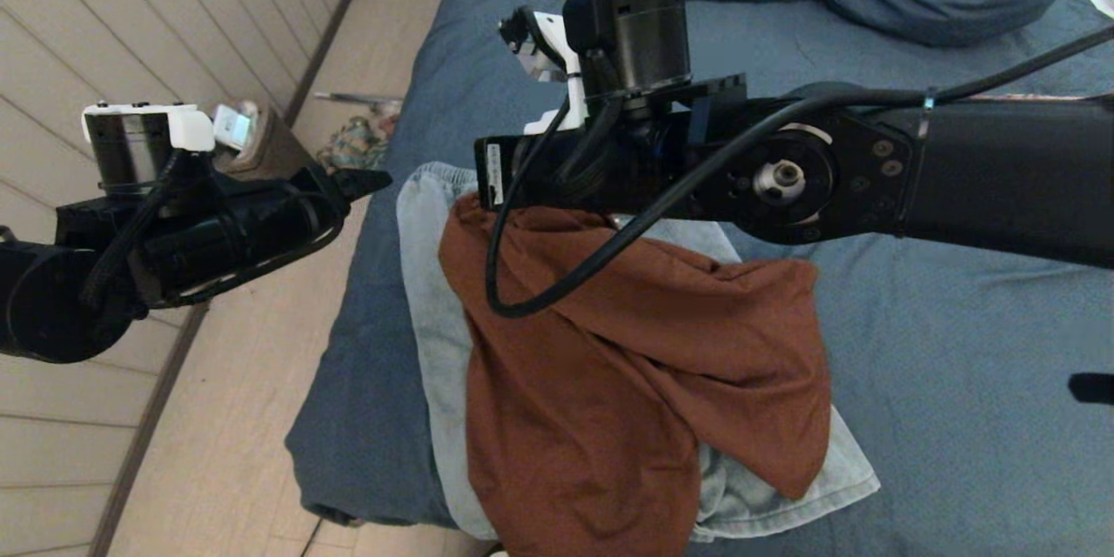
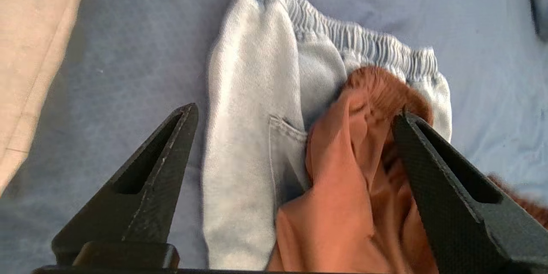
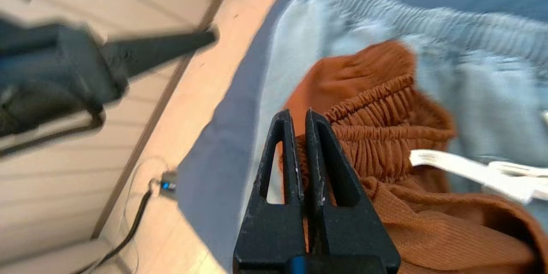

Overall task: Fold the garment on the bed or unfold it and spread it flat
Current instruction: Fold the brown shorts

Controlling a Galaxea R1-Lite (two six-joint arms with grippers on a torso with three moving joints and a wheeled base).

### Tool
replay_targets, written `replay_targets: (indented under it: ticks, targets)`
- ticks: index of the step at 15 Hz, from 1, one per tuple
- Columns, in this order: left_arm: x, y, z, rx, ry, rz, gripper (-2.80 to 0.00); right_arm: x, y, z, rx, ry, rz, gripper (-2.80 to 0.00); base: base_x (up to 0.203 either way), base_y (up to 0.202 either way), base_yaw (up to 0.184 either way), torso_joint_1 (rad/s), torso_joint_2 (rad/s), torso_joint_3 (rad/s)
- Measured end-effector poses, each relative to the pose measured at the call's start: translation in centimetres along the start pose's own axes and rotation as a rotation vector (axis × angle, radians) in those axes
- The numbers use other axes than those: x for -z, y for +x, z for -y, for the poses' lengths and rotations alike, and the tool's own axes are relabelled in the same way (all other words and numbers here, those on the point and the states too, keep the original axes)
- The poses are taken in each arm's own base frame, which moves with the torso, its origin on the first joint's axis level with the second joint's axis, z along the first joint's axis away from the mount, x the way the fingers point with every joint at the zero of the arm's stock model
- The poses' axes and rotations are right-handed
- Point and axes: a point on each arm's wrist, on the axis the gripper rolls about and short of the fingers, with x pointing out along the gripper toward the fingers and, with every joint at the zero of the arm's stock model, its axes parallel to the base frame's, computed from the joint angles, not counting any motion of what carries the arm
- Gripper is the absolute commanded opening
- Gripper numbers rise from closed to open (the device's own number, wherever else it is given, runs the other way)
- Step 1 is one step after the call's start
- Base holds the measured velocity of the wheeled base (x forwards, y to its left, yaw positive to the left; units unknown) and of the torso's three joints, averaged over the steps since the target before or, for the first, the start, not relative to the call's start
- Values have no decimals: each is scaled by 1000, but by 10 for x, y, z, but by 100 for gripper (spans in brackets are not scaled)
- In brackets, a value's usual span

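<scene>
From the head view, the bed (image 1: 940, 365) filled the right and centre of the frame, slate-blue and wrinkled. On it, near its left edge, lay pale blue sweatpants (image 1: 435, 313), with rust-orange shorts (image 1: 609, 383) draped over them. The right arm reached across above the shorts, its tool hidden behind the arm's own body. The left tool (image 1: 370, 183) hung out over the wooden floor (image 1: 244, 452), beside the bed's edge and clear of the cloth.

Over to the left wrist view: the left tool (image 2: 295, 115) stood released, fingers (image 2: 145, 184) spread wide, holding nothing. Between them showed the sweatpants (image 2: 252, 107) with their gathered waistband, and the shorts (image 2: 342, 188) bunched on top.

On to the right wrist view: the right tool (image 3: 299, 115) was clenched, fingers pressed together, grasping the shorts (image 3: 372, 107) at the elastic waistband, lifting that edge above the sweatpants (image 3: 479, 81). A white drawstring (image 3: 462, 167) trailed from the waistband.
</scene>
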Motion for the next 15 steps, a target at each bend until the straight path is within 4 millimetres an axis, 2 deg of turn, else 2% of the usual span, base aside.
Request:
replay_targets:
  ticks: [3, 5, 6, 10, 15]
  targets:
    - [3, -2, 0, 2, -1, -10, 0, 15, 10, -17, -29, -34, -37, -280, 0, 0, 0, 0, 0, 0]
    - [5, -3, 1, 12, -2, -20, 0, 23, 17, -20, -20, -59, -57, -280, 0, 0, 0, 0, 0, 0]
    - [7, -3, 0, 21, -3, -30, 0, 27, 21, -19, -7, -64, -66, 0, 0, 0, 0, 0, 0, 0]
    - [9, -4, -1, 27, -6, -43, 0, 33, 28, -17, 29, -88, -67, 0, 0, 0, 0, 0, 0, 0]
    - [9, -4, -1, 27, -6, -43, 0, 19, 18, -7, 49, -82, -30, 0, 0, 0, 0, 0, 0, 0]
